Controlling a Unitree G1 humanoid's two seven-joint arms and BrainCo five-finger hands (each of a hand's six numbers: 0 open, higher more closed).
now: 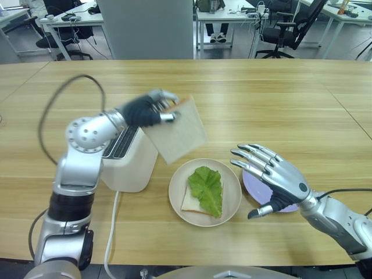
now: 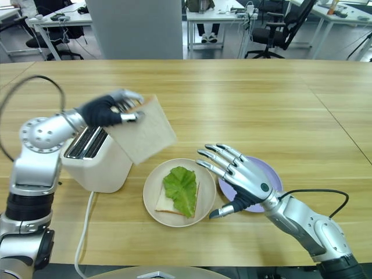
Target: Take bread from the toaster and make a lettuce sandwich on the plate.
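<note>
The round cream plate (image 1: 233, 192) sits near the front edge of the wooden table (image 1: 261, 99). On it lies one slice of bread (image 1: 188, 203) with a lettuce leaf (image 1: 207, 189) spread over it, the leaf hanging slightly past the slice toward the plate's far rim.

Up and to the left of the plate, the left hand (image 1: 152, 108) is raised above the table with the forearm bent in at the elbow. Its fingers pinch the top corner of a second slice of bread (image 1: 177, 138). That slice hangs tilted in the air, and its lower edge is well above the plate's far-left rim without touching it.

Just left of the plate stands the white toaster (image 1: 132, 165), slots up, directly under the left forearm. Its white cord (image 1: 110, 232) trails toward the table's front edge.

To the right of the plate, the right hand (image 1: 274, 174) hovers palm down, fingers spread and straight and holding nothing, their tips pointing toward the plate. Beneath it lies a small purple dish (image 1: 254, 185), just beside the plate's right rim.
</note>
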